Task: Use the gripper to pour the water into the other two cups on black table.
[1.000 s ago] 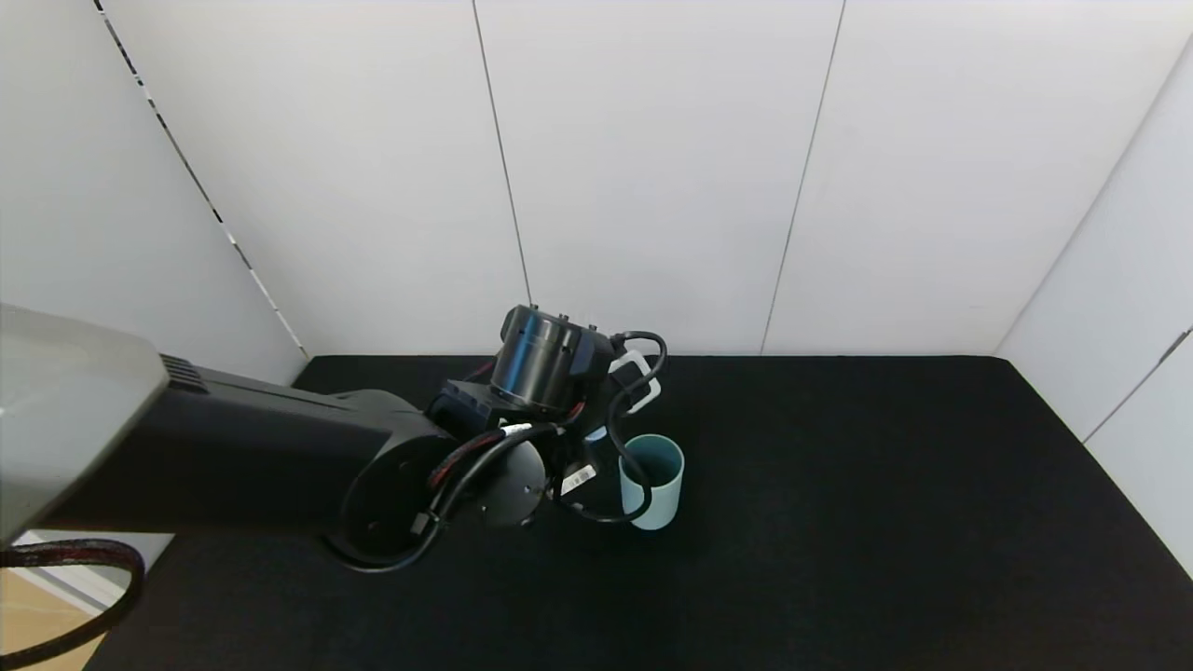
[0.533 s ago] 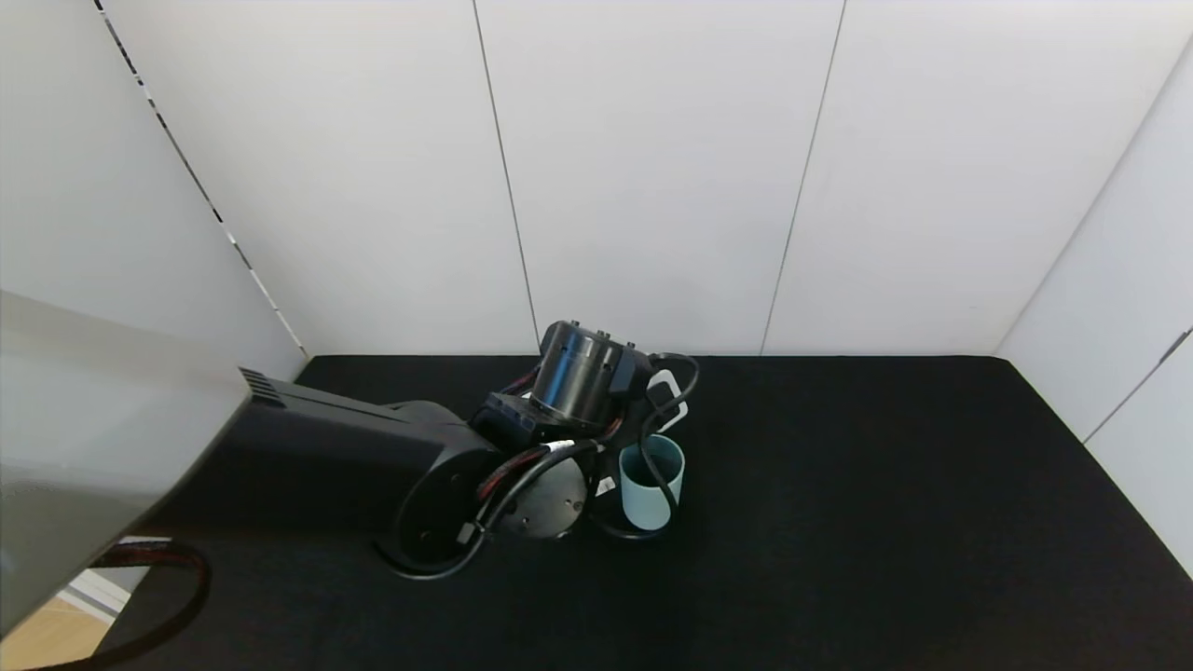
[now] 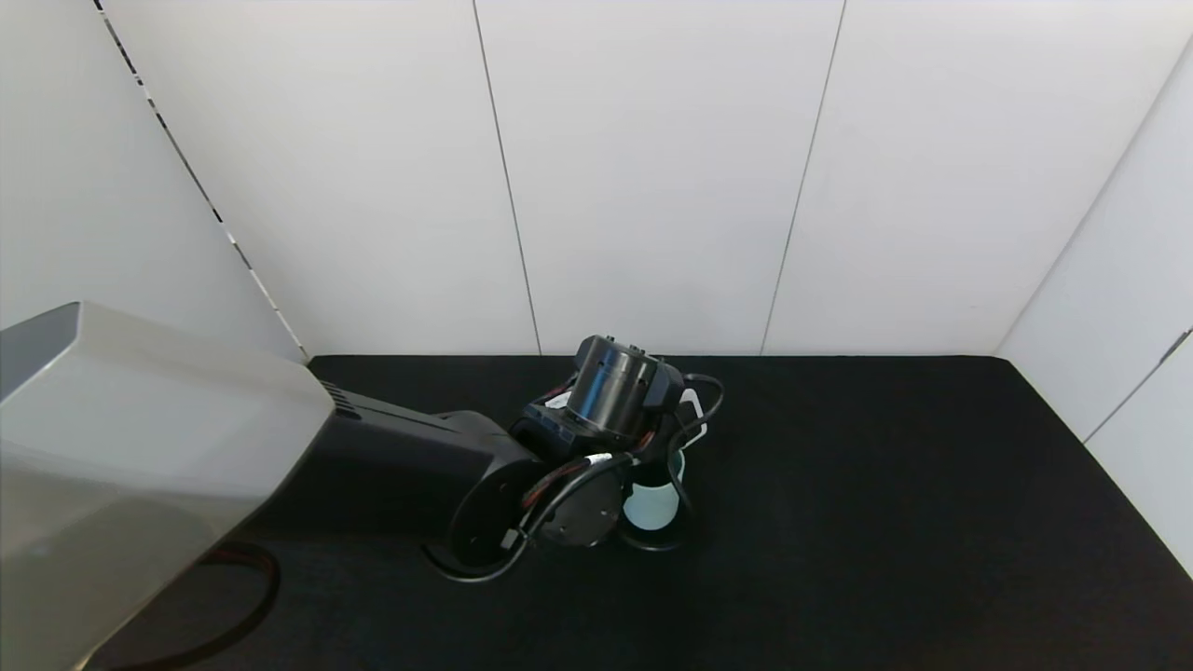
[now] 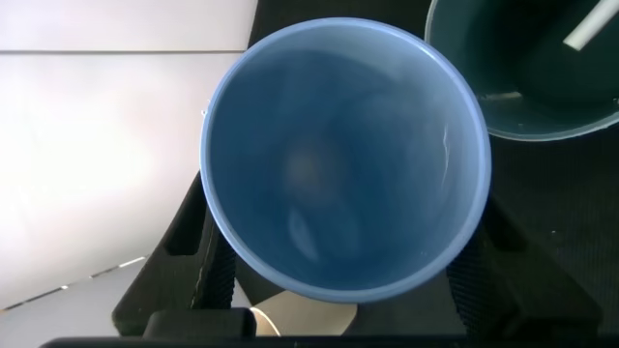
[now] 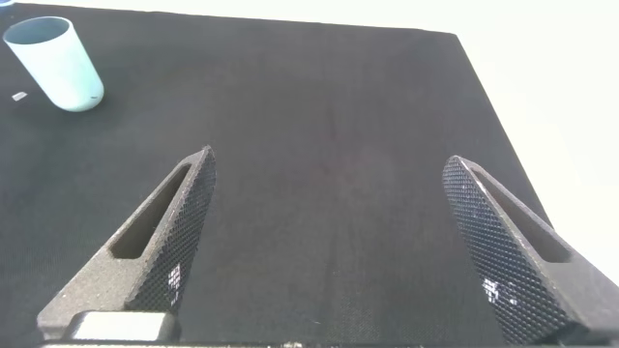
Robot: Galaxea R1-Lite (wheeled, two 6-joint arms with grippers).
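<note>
My left gripper (image 3: pixel 660 445) is shut on a light blue cup (image 4: pixel 343 159), its black fingers (image 4: pixel 184 256) on both sides of the cup wall. The blue cup faces the wrist camera mouth-on, right beside the mint green cup (image 4: pixel 542 77) with its dark teal inside. In the head view the left wrist covers the mint cup's rim and only its pale lower wall (image 3: pixel 651 508) shows on the black table (image 3: pixel 885 485). A beige patch (image 4: pixel 305 324), apparently part of the beige cup, shows under the blue cup. My right gripper (image 5: pixel 329 162) is open and empty above the table.
The mint cup also shows far off in the right wrist view (image 5: pixel 55 63). White wall panels (image 3: pixel 652 186) close the table at the back and on both sides. My left arm's grey and black link (image 3: pixel 233 466) covers the table's near left.
My left arm has moved right and farther out. Its wrist with the blue cup now hangs over the mint cup, hiding the rim that was in plain sight before.
</note>
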